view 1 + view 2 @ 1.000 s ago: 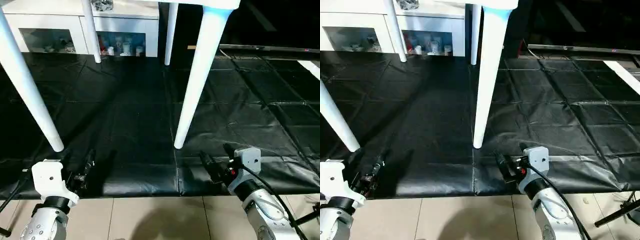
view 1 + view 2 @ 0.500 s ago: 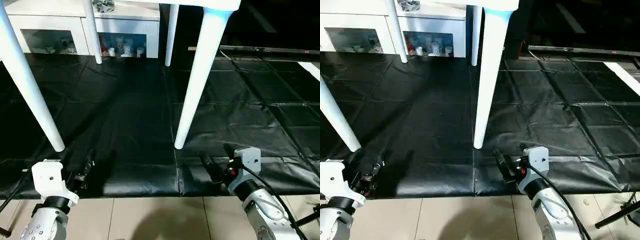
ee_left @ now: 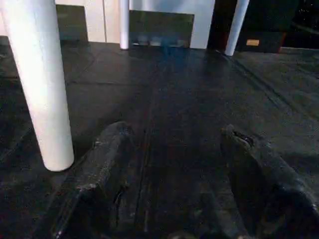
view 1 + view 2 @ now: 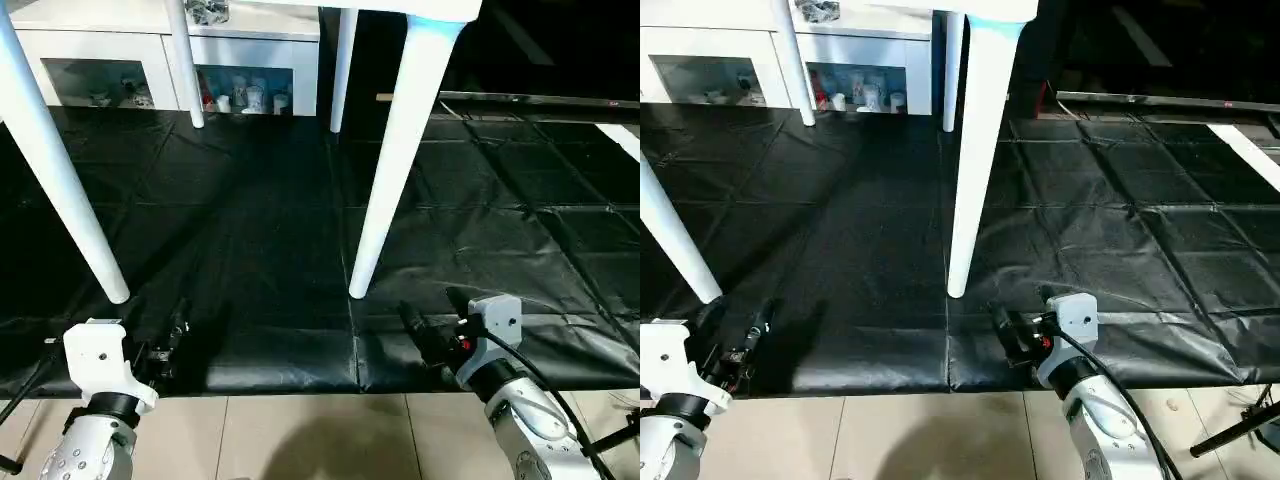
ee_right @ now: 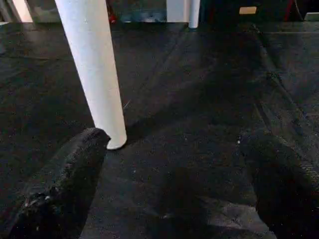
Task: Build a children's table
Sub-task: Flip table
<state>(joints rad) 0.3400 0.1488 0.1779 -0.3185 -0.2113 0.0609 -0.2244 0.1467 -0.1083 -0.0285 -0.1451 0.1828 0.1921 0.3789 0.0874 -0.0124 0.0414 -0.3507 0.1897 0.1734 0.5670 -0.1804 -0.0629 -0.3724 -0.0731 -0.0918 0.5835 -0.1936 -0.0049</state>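
Children's table (image 4: 405,8) stands upright on the mat (image 4: 250,230), all 4 legs down. Near-left leg (image 4: 60,180) lands nr mat's front-left; near-right leg (image 4: 395,160) lands nr front edge, about mid-width. Far 2 legs (image 4: 183,65) & (image 4: 342,65) sit nr the back edge. Cabinet (image 4: 150,50) behind mat's back-left. Left gripper (image 4: 172,340) at mat's front edge, just beside near-left leg's foot; right gripper (image 4: 425,330) at front edge, just right of near-right leg's foot. Tile floor (image 4: 300,435) in front of mat.
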